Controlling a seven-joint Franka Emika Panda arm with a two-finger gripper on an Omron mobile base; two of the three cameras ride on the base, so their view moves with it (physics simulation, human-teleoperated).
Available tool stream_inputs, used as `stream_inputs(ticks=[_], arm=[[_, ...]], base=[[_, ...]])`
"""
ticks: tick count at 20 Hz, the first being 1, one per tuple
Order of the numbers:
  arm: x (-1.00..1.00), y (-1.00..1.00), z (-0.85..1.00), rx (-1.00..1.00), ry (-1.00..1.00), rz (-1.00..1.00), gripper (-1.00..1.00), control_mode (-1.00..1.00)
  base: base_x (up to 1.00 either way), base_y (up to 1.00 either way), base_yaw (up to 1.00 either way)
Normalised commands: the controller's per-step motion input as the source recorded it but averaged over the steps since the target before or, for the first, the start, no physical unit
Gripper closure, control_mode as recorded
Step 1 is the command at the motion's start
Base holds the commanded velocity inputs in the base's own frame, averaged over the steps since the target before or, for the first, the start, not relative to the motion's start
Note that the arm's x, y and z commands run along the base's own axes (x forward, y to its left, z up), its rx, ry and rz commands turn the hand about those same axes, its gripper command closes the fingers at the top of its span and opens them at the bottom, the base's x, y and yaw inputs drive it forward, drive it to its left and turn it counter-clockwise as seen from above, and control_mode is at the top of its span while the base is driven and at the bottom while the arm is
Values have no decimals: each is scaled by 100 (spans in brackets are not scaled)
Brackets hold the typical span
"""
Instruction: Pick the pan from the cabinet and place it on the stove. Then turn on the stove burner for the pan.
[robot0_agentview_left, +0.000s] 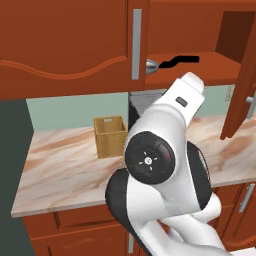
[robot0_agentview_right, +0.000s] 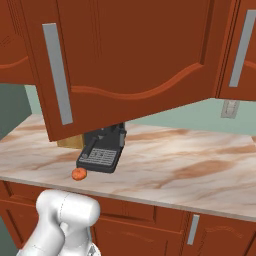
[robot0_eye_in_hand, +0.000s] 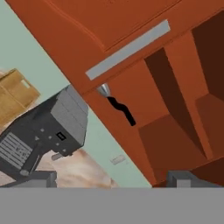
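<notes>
A: Fig. 1. Where do the fingers (robot0_eye_in_hand: 41, 177) stand?

B: Spread wide, holding nothing. The gripper (robot0_eye_in_hand: 111, 179) faces the open cabinet (robot0_eye_in_hand: 183, 118).

A: And the pan (robot0_eye_in_hand: 104, 90)?

B: On the cabinet shelf, at about 12 o'clock from the fingers in the hand view, well apart. Its silver body is mostly behind the door (robot0_eye_in_hand: 100, 35); the dark handle (robot0_eye_in_hand: 121, 109) points out, toward 5 o'clock. I judge the handle the nearer grasp.

A: Counts?

B: One pan, one arm (robot0_agentview_left: 165, 165), one coffee machine (robot0_eye_in_hand: 48, 127), one basket (robot0_agentview_left: 110, 136), one orange item (robot0_agentview_right: 79, 173).

Glossy white rounded arm (robot0_agentview_left: 170, 150), black joint bands, dark round cap with small red mark
</notes>
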Motion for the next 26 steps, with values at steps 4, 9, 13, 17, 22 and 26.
stream_inputs(ticks=[4,9,13,17,22,26], arm=[[62,-7,-6,-12,13,-20,-100,-100],[54,-34,-11,-6,10,-14,-100,-100],[49,-42,-14,-4,6,-12,-100,-100],[46,-45,-14,-1,6,-12,-100,-100],[39,-46,-7,0,6,-12,-100,-100],[29,-51,-3,0,6,-13,-100,-100]], base=[[0,0,0],[0,0,0],[0,0,0],[0,0,0],[0,0,0],[0,0,0]])
